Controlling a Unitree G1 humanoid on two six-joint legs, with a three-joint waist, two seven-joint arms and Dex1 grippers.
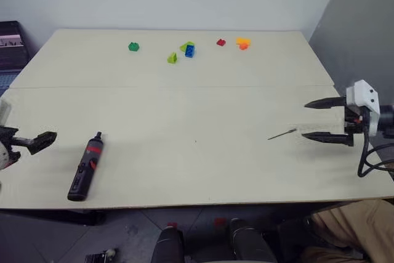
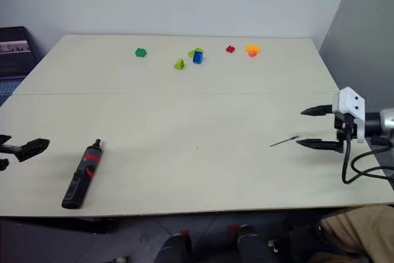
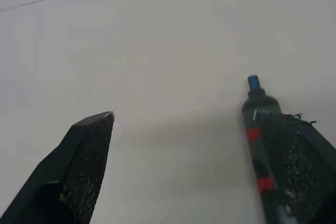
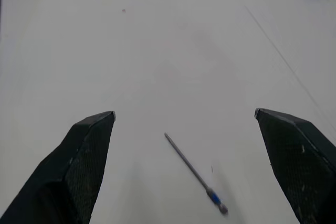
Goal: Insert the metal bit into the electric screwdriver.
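Each arm faces its own part: bit by the right jaws, screwdriver by the left.

Head views: the metal bit [image 1: 282,134] lies at right centre of the table [image 1: 197,109], its long axis running toward the right gripper [image 1: 319,120], whose jaws stand spread and empty just beside the bit's near end. The electric screwdriver [image 1: 85,165] lies lower left, tip pointing up-frame, near the left gripper [image 2: 24,149].
Left wrist view: jaws wide apart, nothing held; the screwdriver sits beside the right-hand finger [image 3: 294,166], not between the two.
Right wrist view: the bit lies in the lower centre, diagonal, between the spread fingers [image 4: 79,166], untouched. I judge the right arm is nearer it.
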